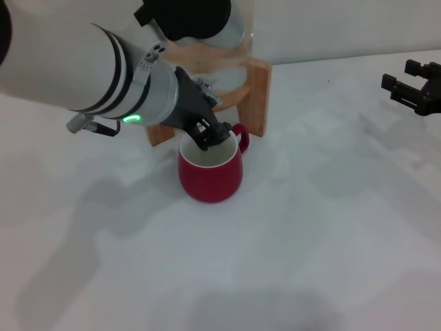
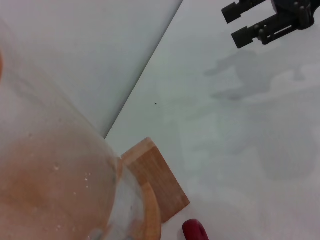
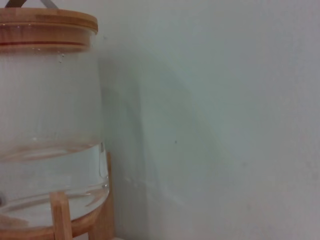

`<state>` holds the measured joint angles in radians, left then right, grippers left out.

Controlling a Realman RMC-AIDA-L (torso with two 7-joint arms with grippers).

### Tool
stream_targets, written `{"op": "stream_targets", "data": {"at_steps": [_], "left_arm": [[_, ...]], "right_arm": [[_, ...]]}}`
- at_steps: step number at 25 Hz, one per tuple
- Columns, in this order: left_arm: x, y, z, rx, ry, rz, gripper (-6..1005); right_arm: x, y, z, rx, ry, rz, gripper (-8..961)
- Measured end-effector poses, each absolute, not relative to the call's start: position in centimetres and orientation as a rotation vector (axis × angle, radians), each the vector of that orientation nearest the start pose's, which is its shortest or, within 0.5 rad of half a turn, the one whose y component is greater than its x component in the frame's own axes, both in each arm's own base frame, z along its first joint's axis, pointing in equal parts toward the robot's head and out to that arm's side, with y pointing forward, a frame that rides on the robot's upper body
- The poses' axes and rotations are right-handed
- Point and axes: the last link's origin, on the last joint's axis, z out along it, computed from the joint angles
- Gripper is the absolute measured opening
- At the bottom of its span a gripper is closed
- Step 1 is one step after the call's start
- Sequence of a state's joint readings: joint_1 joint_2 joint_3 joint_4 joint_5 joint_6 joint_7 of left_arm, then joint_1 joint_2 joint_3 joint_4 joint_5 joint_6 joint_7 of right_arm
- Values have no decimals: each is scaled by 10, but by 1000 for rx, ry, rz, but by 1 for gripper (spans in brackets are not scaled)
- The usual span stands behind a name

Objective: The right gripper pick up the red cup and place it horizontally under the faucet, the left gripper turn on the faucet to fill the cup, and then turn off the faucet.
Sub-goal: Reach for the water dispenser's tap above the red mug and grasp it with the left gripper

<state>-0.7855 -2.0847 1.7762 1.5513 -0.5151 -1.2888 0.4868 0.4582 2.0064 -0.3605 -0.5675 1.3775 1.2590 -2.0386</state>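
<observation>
1. The red cup (image 1: 210, 172): you had it standing upright on the tabletop (image 1: 310, 227), toward the far edge and just in front of the wooden stand (image 1: 256, 96). Its white inside faced up and its loop handle pointed toward the stand. No water could be made out in it.

2. The glass dispenser (image 3: 50, 125): it sat in the wooden stand at the far edge of the tabletop, under a wooden lid (image 3: 47, 22), with clear water in its lower part.

3. The faucet: it was hidden behind your left arm in the head view, so you could not tell the position of its lever or whether water ran.

4. The left gripper (image 1: 210, 134): it was directly above the cup's mouth, at the front of the dispenser where the faucet would be. Its jaws stood part open, but you could not tell whether they held the lever.

5. The right gripper (image 2: 257, 22): it was parked near the far right corner of the tabletop, well apart from the cup, its jaws spread and holding nothing.

6. Progress, by your judgement: the cup's placement looked done, with the right arm withdrawn. You appeared to be working the faucet; filling and closing the faucet remained unconfirmed.
</observation>
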Motion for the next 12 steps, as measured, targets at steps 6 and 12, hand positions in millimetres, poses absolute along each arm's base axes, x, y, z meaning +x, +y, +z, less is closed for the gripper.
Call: {"op": "stream_targets", "data": {"at_steps": [6,12], "left_arm": [[-34,356,-50,-2644,-97,302,397],[-35,357,-50,-2647,-75,312,397]], "right_arm": [[343,354,90,-2005,598,664,591],[345,353,90,-2003,603,662,591]]}}
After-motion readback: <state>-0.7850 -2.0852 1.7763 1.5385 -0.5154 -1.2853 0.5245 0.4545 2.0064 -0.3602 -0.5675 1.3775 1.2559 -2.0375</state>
